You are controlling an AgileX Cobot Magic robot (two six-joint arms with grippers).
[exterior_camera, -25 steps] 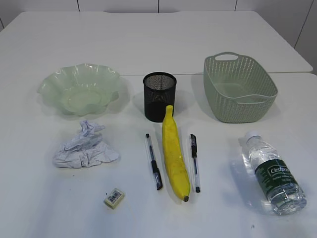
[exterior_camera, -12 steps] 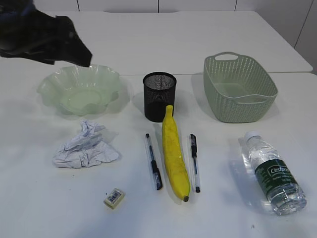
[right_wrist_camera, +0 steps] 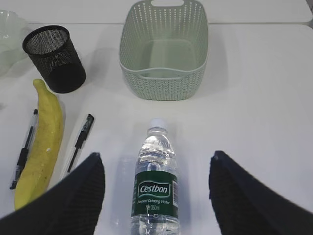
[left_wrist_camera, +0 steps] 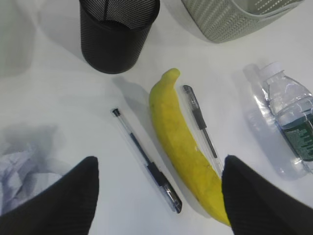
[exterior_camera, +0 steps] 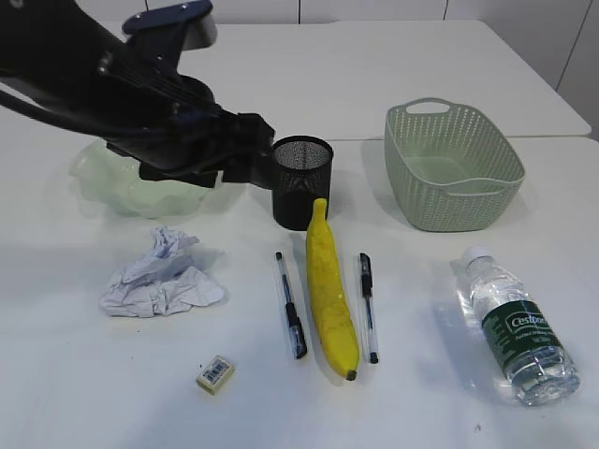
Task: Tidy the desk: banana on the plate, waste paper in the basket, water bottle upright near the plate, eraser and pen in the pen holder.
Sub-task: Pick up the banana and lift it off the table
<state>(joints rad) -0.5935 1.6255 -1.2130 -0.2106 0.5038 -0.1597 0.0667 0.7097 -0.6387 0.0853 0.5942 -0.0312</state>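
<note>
The banana (exterior_camera: 331,295) lies lengthwise between two pens (exterior_camera: 290,304) (exterior_camera: 368,295), in front of the black mesh pen holder (exterior_camera: 301,182). Crumpled waste paper (exterior_camera: 159,276) and a small eraser (exterior_camera: 215,373) lie to the left. The water bottle (exterior_camera: 515,327) lies on its side at the right, in front of the green basket (exterior_camera: 452,168). My left arm (exterior_camera: 140,103) partly hides the green wavy plate (exterior_camera: 98,178). My left gripper (left_wrist_camera: 160,161) hangs open and empty just to the left of the pen holder. My right gripper (right_wrist_camera: 156,156) stands open above the bottle (right_wrist_camera: 155,181), out of the exterior view.
The pen holder (left_wrist_camera: 117,34) stands upright just beyond the banana's tip. The basket (right_wrist_camera: 164,49) has nothing in it. A seam between two tabletops runs behind the plate and the basket. Bare white table lies at the front left around the eraser.
My left arm has swung in from the upper left and now reaches across the plate toward the pen holder. Nothing on the table has moved.
</note>
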